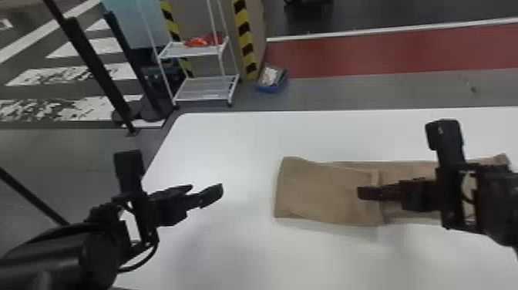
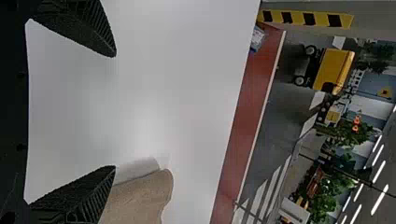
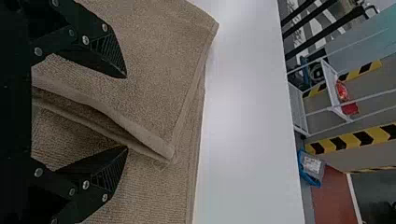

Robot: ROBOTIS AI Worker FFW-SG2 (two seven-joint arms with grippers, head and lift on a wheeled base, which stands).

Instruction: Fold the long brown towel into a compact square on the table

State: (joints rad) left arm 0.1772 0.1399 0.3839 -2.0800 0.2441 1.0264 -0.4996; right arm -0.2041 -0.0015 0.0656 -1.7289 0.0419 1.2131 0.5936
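Right gripper (image 3: 126, 112): fingers apart, one to each side of the hem (image 3: 140, 133) of the folded-over layer; no cloth clamped. In the head view it is at right of frame, over the towel (image 1: 327, 193).

Left gripper (image 2: 115, 111): fingers apart, nothing between them; left of centre in the head view, over bare white table (image 1: 231, 250), well apart from the towel.

Towel: centre-right to right edge of the head view, partly under the right arm. Left portion doubled, its upper layer ending near the right fingertips; a long strip runs on to the right, its far end slightly raised. Judged roughly midway, not a square.

Risks (judgement):
- Closing here could pinch the lower layer along with the flap, as hem and base lie close together; a lift would then undo or drag the fold.
- A low sideways sweep by the right fingers could snag the hem and skew the flap, whose edges sit slightly off those beneath.
- Folding the strip with no hold on the left portion may slide the whole piece.

Containers: blue bin (image 1: 271, 88), upper centre, on the floor, holding something whitish. White rack (image 1: 189, 53) to its left, red item (image 1: 197, 41) on the upper shelf.
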